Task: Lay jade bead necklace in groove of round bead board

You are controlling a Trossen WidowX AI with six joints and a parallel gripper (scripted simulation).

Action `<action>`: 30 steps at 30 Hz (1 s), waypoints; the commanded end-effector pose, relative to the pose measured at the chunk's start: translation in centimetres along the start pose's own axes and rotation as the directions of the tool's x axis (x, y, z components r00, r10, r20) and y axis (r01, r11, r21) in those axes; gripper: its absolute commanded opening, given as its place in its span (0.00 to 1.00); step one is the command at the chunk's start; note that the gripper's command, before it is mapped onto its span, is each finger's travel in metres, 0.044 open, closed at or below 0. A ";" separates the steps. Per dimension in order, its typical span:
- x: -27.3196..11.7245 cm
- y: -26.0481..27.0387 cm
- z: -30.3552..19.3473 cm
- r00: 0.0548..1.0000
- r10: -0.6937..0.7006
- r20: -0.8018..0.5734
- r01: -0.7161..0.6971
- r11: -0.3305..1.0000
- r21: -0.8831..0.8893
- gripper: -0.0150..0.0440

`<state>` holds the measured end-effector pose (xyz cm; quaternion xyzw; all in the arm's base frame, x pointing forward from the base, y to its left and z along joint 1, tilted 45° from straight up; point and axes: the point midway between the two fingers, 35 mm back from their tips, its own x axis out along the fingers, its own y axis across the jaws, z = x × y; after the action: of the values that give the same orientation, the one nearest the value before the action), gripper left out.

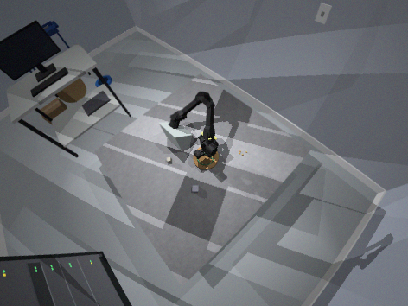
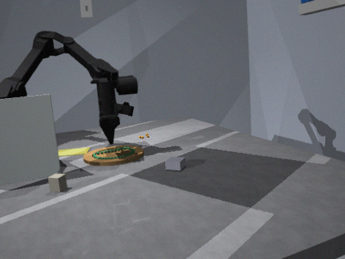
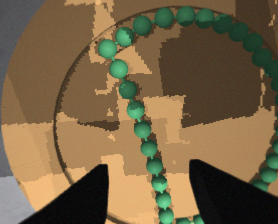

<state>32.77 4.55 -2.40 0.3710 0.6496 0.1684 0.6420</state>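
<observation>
Gripper (image 1: pixel 207 154) (image 2: pixel 111 143) (image 3: pixel 148 170) released: fingers part-open, nothing clamped. Exterior merges them into one dark point just above the round bead board (image 1: pixel 196 164) (image 2: pixel 88 159) (image 3: pixel 25 100); only wrist shows the split, with a bead strand running through the space between the tips.

Jade bead necklace (image 1: pixel 200 162) (image 2: pixel 96 156) (image 3: pixel 149 148) is on the board, not fully in the groove. Wrist gives the detail: one run follows the groove's arc, then bends sharply and cuts inward, leaving that side of the groove bare. Exterior reads it as a flattish loop; in top the arm hides most of it.

Top places the board around mid-desk, purple-grey block (image 1: pixel 195 188) (image 2: pixel 175 164) toward the bottom corner, tan block (image 1: pixel 168 160) (image 2: pixel 58 183) toward the left corner, orange bits (image 1: pixel 243 153) (image 2: pixel 144 136) toward the right one. Yellow sheet (image 2: pixel 74 151) shows clearly in exterior, mostly covered in top.
</observation>
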 end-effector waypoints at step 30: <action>1.7 -1.2 -4.6 1.000 0.001 0.000 -0.001 0.996 -0.095 0.46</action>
<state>28.62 5.57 -3.29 0.3365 0.6358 0.2016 0.6647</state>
